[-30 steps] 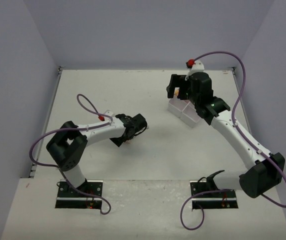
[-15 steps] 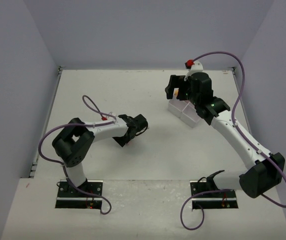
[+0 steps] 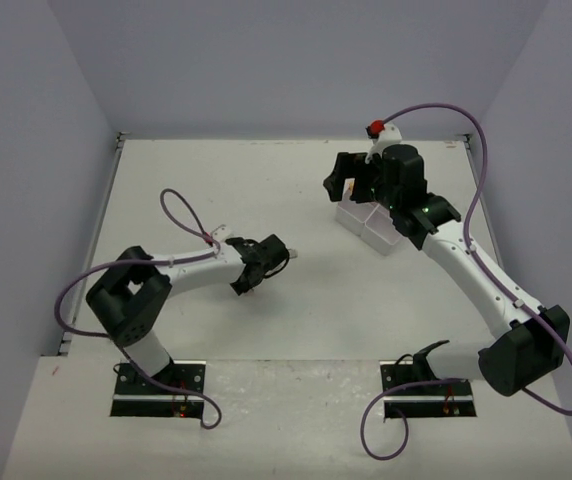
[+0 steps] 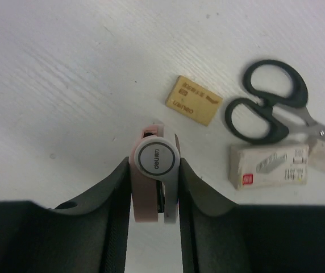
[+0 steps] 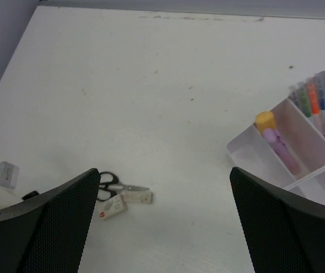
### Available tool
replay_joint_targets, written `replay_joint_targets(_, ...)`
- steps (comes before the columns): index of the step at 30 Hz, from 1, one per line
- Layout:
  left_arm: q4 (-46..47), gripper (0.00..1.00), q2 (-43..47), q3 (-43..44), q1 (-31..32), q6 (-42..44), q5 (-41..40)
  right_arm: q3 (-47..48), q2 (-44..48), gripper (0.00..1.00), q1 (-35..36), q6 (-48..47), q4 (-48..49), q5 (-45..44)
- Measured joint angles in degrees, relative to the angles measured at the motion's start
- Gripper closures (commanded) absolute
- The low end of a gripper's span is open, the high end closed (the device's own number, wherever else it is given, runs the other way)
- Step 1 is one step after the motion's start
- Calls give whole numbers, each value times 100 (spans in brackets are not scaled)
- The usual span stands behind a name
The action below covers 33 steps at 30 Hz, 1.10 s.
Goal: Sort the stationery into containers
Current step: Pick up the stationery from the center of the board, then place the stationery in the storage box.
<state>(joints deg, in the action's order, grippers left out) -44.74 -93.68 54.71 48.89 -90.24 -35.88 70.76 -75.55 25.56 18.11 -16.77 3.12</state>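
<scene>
In the left wrist view my left gripper [image 4: 155, 170] is shut on a pink and white stapler [image 4: 157, 159] with a round label, both fingers pressed to its sides just over the table. Beyond it lie a tan card-like eraser [image 4: 194, 100], black-handled scissors [image 4: 270, 102] and a small white box [image 4: 269, 166]. My right gripper [image 5: 162, 170] hangs open and empty high over the table, beside the white divided container [image 5: 243, 149]. The container holds a purple marker with a yellow cap [image 5: 277, 143] and several pens [image 5: 310, 102]. From above, the left gripper [image 3: 251, 275] is mid-table and the right gripper [image 3: 351, 185] is by the container [image 3: 364, 222].
The right wrist view shows the scissors [image 5: 117, 185], the small box [image 5: 112, 207] and a white eraser [image 5: 137, 197] grouped at lower left. Grey walls close the table on three sides. Purple cables loop off both arms.
The left gripper's jaws have closed onto the pink and white stapler, and the left arm has shifted slightly. The right gripper has edged a little to the left, still open.
</scene>
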Motion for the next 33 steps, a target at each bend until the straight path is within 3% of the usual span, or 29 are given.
replay_joint_targets(3, 934, 100, 1088, -560, 406, 1313, -373, -18, 76, 6, 14, 180, 33, 795)
replay_joint_targets(5, 2370, 100, 2194, -1323, 866, 2721, -552, -91, 215, 9, 56, 437, 135, 1347)
replay_joint_targets(9, 5890, 100, 4487, -3412, 1636, 5452, 50, -283, 581, 11, 436, 896, 217, 1897)
replay_joint_targets(12, 7275, 100, 5073, -4239, 1653, 6908, 583, -436, 777, 13, 1074, 1055, 141, 1957)
replay_joint_targets(20, 8644, 100, 4685, -4315, 2056, 9063, 1646, -966, 1368, 30, 2037, 1439, -407, 1496)
replay_joint_targets(23, 8868, 100, 4477, -4272, 2184, 9441, 1787, -968, 1410, 37, 2251, 1526, -504, 1283)
replay_joint_targets(31, 9137, 100, 4281, -4157, 2213, 9840, 1957, -982, 777, 42, 2824, 1534, -678, 1108)
replay_joint_targets(32, 9157, 100, 4281, -4143, 2213, 9862, 1965, -989, 744, 46, 2878, 1525, -693, 1077)
replay_joint_targets(33, 9174, 100, 4281, -4131, 2213, 9880, 1970, -997, 727, 57, 2918, 1517, -703, 1041)
